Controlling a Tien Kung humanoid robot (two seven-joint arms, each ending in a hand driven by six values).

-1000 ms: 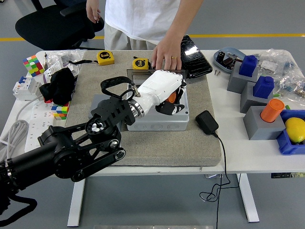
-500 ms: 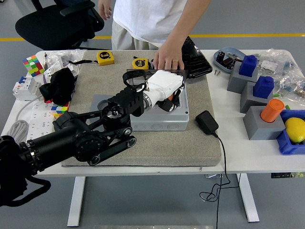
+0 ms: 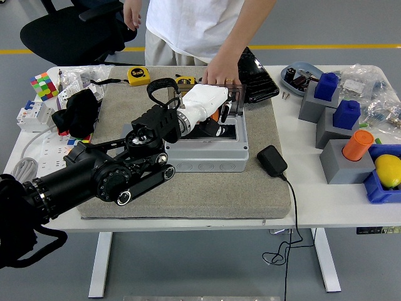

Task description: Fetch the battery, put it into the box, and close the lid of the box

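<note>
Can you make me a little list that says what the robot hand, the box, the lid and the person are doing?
robot hand: left hand reaches over the open box, something orange under its fingers
box: grey box on the grey mat
lid: clear lid stands up at the box's far side
person: hand rests on the lid's top edge
other arm: not in the picture
nearby: black charger to the right of the box

I see the box, a grey, shallow case, sitting on the mat at the table's middle, open, its dark inside showing. Its clear lid stands raised at the far edge. The battery, an orange bit, shows over the box's far part, mostly hidden.
</note>
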